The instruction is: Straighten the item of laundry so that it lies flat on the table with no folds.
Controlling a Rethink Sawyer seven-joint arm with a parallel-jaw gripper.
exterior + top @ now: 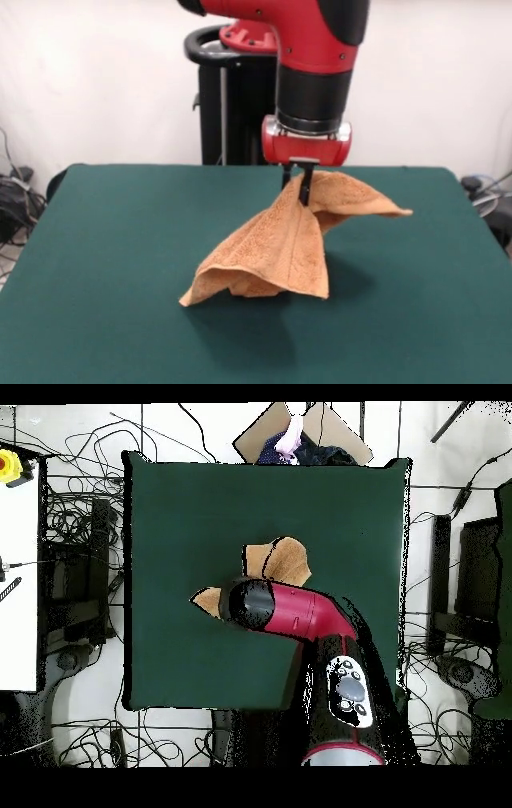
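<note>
The orange-tan towel [276,252] hangs in a tent shape from my gripper [298,189], which is shut on a raised part of it near the top. Its lower edge rests on the green table [104,264], and one corner sticks out to the right in the air. In the overhead view the arm covers most of the towel [283,561]; one part shows above the arm and a small tip at its left. The gripper itself is hidden there under the arm. The table [180,514] lies wide around the towel.
The robot's black pedestal [228,96] stands behind the table's far edge. Cables and equipment [16,200] lie on the floor at the left. In the overhead view, cables [70,564] surround the table and a cardboard piece [300,429] lies beyond its top edge.
</note>
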